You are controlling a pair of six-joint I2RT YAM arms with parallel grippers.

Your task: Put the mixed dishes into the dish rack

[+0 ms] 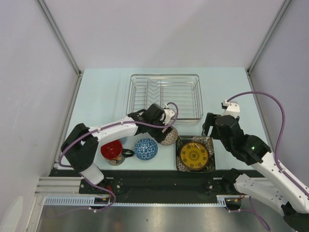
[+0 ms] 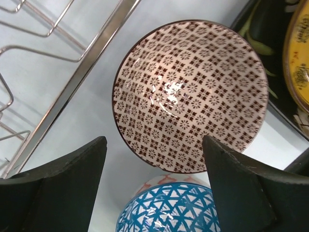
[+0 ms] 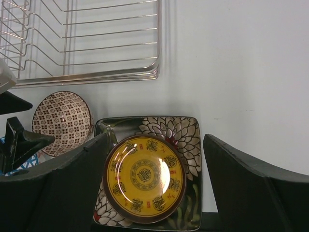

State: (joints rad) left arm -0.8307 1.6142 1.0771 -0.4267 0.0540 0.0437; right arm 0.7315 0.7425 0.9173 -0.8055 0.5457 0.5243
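Observation:
The reddish-white patterned bowl (image 1: 170, 137) stands upright just in front of the dish rack (image 1: 164, 96). My left gripper (image 1: 163, 127) hovers over it, open. In the left wrist view the gripper (image 2: 154, 145) has this bowl (image 2: 190, 94) beyond its fingertips and the blue-patterned bowl (image 2: 169, 210) between them lower down; neither is touched. The red-inside mug (image 1: 112, 151) stands at the left of the row. My right gripper (image 1: 211, 129) is open above the dark square plate (image 1: 195, 153). In the right wrist view its fingers straddle the plate (image 3: 178, 133) with its yellow round centre.
The wire rack (image 3: 96, 75) holds no dishes and its front rail (image 2: 72, 92) runs close to the reddish bowl (image 3: 62, 121). The dishes form a row along the near edge, bowls almost touching. Grey walls enclose the table on three sides.

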